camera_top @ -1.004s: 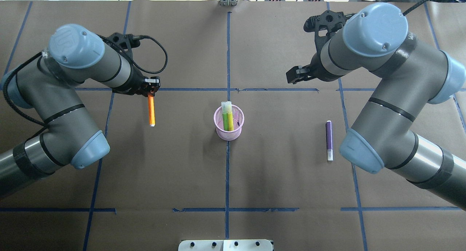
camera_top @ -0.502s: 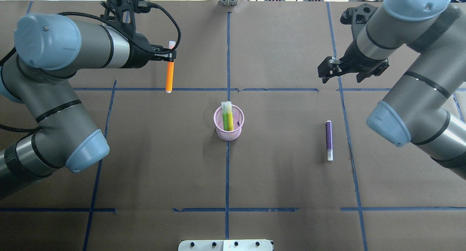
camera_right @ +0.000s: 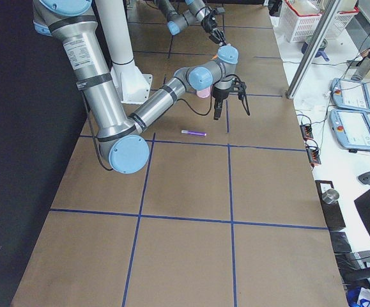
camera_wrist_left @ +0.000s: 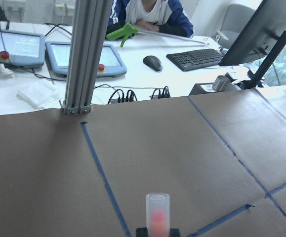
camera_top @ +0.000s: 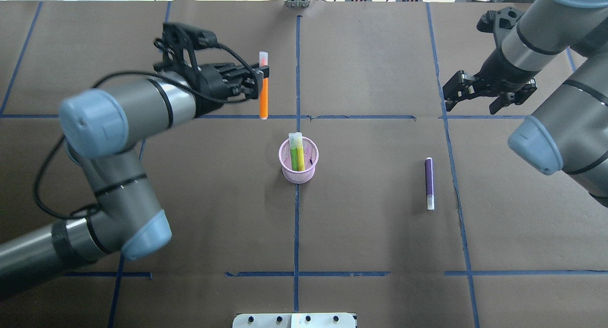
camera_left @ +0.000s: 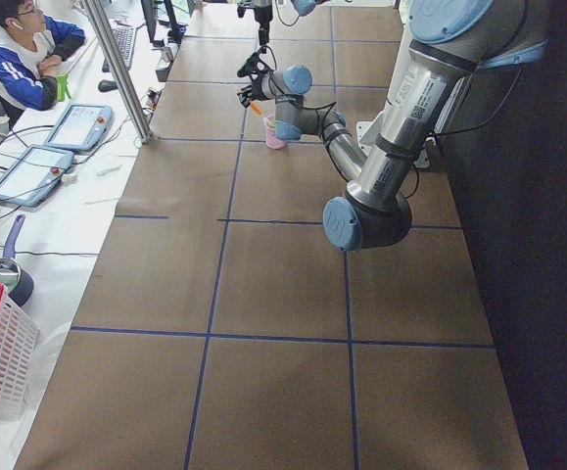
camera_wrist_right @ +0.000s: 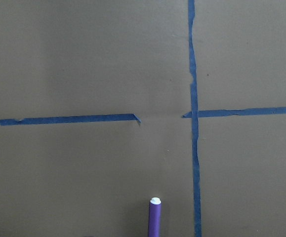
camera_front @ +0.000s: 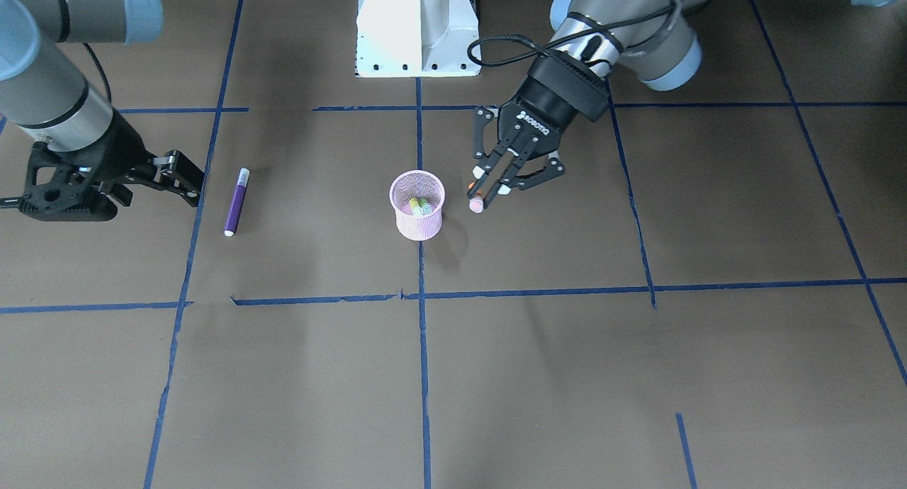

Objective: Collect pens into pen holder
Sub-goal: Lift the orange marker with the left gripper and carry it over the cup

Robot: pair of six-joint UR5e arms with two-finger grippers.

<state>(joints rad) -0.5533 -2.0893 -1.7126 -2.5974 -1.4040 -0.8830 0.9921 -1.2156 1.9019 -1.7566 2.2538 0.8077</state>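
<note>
Pinching orange pen: left fingers

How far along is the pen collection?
Done: two pens, green and yellow, stand in the pen holder. In hand: the left gripper holds the orange pen aloft, not yet over the holder. Left: the purple pen lies on the table; the right gripper is open.

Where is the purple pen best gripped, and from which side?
Grip the purple pen at mid-barrel, coming straight down from above and closing across its width. It lies flat on the table with nothing beside it, so its top and long sides are free.
</note>
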